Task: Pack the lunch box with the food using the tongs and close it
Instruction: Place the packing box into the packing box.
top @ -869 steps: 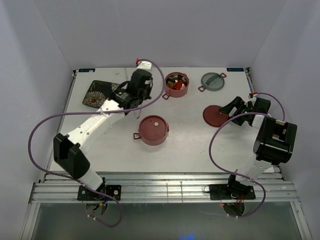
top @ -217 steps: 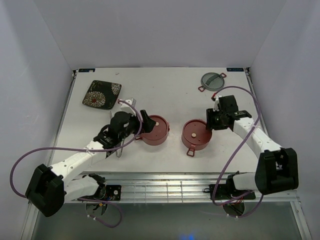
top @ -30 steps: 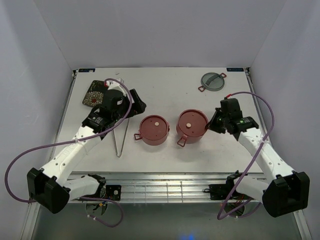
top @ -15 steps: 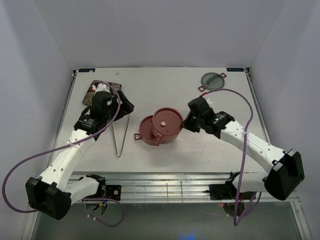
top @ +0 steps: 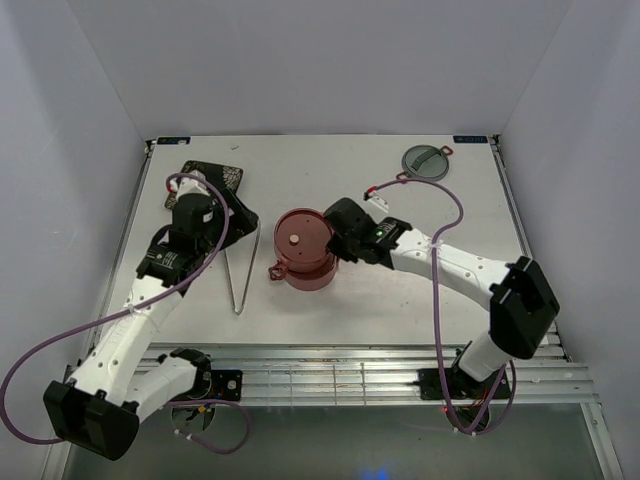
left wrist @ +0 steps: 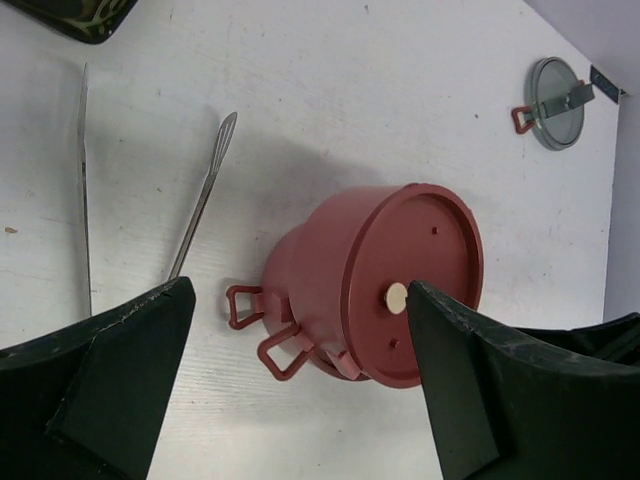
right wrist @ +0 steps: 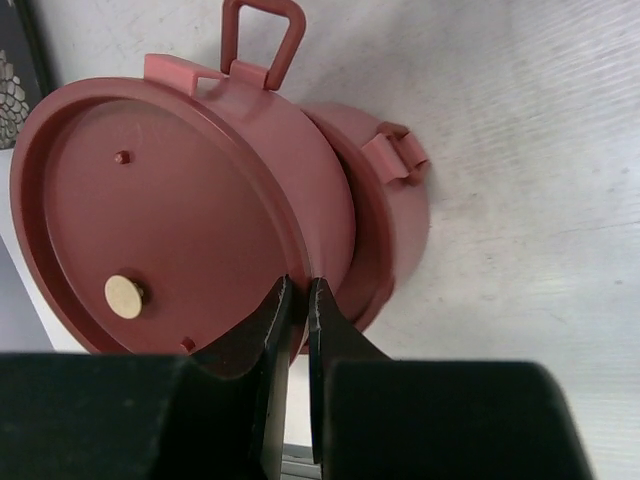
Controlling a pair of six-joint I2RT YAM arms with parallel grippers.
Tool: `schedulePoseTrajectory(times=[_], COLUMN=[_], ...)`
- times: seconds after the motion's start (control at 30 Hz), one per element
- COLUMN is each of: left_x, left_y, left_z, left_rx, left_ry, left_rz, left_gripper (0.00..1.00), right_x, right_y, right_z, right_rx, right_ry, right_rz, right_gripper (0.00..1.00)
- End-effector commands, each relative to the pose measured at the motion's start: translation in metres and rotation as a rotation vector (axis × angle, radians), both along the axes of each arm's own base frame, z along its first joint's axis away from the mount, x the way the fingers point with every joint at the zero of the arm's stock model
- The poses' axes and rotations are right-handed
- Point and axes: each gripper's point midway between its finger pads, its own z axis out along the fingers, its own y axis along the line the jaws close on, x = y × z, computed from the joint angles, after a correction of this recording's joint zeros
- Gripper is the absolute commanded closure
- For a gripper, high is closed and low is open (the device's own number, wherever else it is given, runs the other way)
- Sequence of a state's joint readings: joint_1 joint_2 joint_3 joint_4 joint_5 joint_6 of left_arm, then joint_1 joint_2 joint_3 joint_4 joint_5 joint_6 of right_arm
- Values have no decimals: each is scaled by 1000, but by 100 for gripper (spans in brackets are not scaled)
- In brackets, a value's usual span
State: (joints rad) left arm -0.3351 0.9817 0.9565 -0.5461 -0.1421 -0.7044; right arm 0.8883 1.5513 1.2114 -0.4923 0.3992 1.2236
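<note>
The lunch box's two dark-red bowls (top: 302, 250) stand one over the other mid-table. My right gripper (top: 333, 243) is shut on the rim of the upper bowl (right wrist: 180, 210), which carries a flat red lid with a pale knob. The lower bowl (right wrist: 400, 235) shows behind it, slightly offset; I cannot tell if they are seated. The grey top lid (top: 425, 162) lies apart at the back right. The silver tongs (top: 249, 268) lie on the table left of the bowls. My left gripper (top: 238, 212) hangs open above them, holding nothing. The food is hidden.
A dark patterned square plate (top: 222, 174) sits at the back left, partly under my left arm. In the left wrist view the tongs (left wrist: 200, 205) lie left of the stacked bowls (left wrist: 400, 280) and the grey lid (left wrist: 553, 90) is far right.
My right gripper has carried the lidded bowl leftward and brought it over the other bowl. My left arm has drawn back toward the plate, now open.
</note>
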Motion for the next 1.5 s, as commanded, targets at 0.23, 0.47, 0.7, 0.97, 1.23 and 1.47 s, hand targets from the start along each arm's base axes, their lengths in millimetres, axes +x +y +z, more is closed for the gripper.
schedulePoseTrajectory(times=[0.23, 0.47, 0.7, 0.97, 1.23, 1.47], left_x=[-1, 2, 1, 1, -3, -13], left_y=[-6, -19, -29, -29, -25, -42], left_z=[-15, -12, -9, -12, -30, -40], left_rx=[-13, -23, -34, -26, -9, -57], left_ry=[18, 0, -11, 1, 38, 47], left_rz=[-40, -114, -177, -185, -177, -278], left_gripper=[2, 2, 2, 2, 2, 8], right_x=[12, 9, -3, -9, -9, 11], right_y=[30, 24, 19, 20, 13, 20], right_z=[56, 65, 66, 63, 93, 130], right_rx=[136, 99, 104, 106, 106, -25], right_ry=[-126, -157, -154, -136, -232, -489], right_rz=[-182, -210, -225, -219, -141, 431], right_gripper=[92, 92, 88, 74, 61, 35])
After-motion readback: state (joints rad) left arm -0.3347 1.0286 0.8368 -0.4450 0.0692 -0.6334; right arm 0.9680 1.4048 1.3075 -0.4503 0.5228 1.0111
